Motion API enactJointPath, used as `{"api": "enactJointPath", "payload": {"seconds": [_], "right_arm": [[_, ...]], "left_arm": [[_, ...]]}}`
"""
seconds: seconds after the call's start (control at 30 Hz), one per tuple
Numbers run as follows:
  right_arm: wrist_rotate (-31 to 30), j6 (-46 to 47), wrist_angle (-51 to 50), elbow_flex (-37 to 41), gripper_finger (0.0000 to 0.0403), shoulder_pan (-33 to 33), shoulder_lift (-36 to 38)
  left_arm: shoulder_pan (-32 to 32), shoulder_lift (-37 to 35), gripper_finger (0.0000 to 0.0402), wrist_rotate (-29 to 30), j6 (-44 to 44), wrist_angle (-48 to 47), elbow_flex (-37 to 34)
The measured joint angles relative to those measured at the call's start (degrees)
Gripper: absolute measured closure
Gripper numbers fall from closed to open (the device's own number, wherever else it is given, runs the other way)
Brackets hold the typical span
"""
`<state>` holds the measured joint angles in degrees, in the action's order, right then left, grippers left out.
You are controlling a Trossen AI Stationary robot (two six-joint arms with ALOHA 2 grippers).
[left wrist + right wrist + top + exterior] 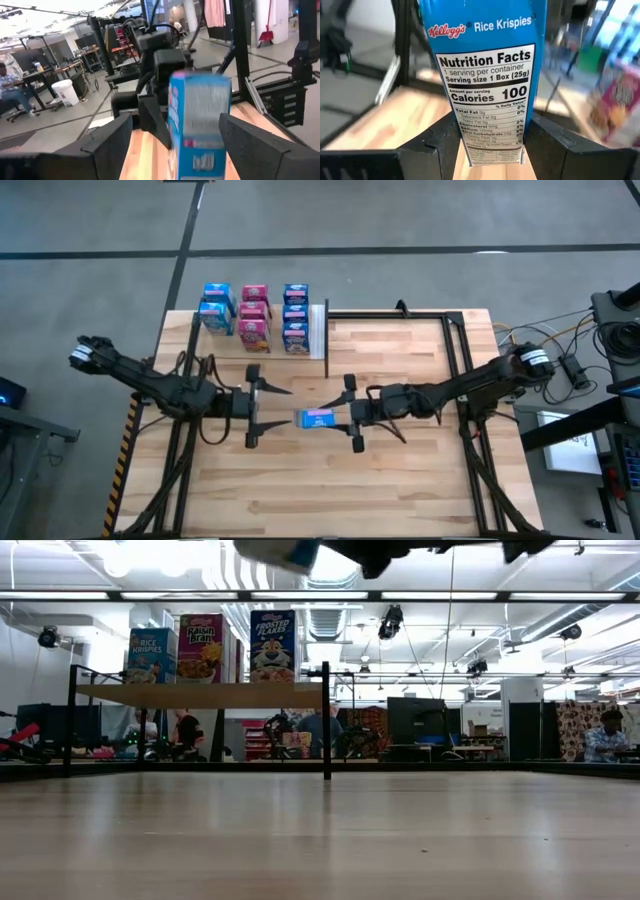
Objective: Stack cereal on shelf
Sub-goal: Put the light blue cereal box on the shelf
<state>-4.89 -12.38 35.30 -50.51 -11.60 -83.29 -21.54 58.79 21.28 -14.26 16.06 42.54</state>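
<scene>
While the right end effector [354, 418] clamps a blue Rice Krispies box [318, 418] between its fingers above mid-worktop [400, 480], the left end effector [250, 412] faces it, fingers spread wide on either side of the box's far end without gripping. Beyond both, more cereal boxes [254, 315] stand on the shelf [318, 330].

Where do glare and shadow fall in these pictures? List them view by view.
High view: even light, with only faint arm shadows on the tabletop. Low view: the overhead lights glare and leave a pale sheen on the tabletop. Left wrist view: the bright room behind leaves the blue cereal box shaded. Right wrist view: its label is evenly lit, with no glare.
</scene>
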Motion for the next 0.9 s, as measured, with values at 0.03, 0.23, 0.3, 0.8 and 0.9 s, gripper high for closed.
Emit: {"api": "enactJointPath", "payload": {"seconds": [0.03,0.23,0.3,0.8,0.9], "right_arm": [[-0.69,0.54,-4.04,-0.7,0.022,-0.01,0.76],[-8.06,2.44,-26.91,-7.24,0.022,0.03,1.6],[-8.65,3.11,-30.01,-8.9,0.022,0.03,1.0],[-8.69,4.33,-41.01,-13.84,0.022,0.01,-0.33],[-8.71,4.3,-41.1,-13.59,0.022,0.01,-0.33]], "left_arm": [[-0.01,-0.33,0.012,0.01,0.35,-0.47,0.28],[0.0,1.16,0.0122,-0.22,1.57,-0.63,3.27],[0.0,3.08,0.0121,-0.29,1.74,-0.76,4.73],[0.66,18.43,0.0102,5.24,5.67,-29.96,24.22],[0.83,21.02,0.0102,5.43,7.24,-35.71,27.66]]}}
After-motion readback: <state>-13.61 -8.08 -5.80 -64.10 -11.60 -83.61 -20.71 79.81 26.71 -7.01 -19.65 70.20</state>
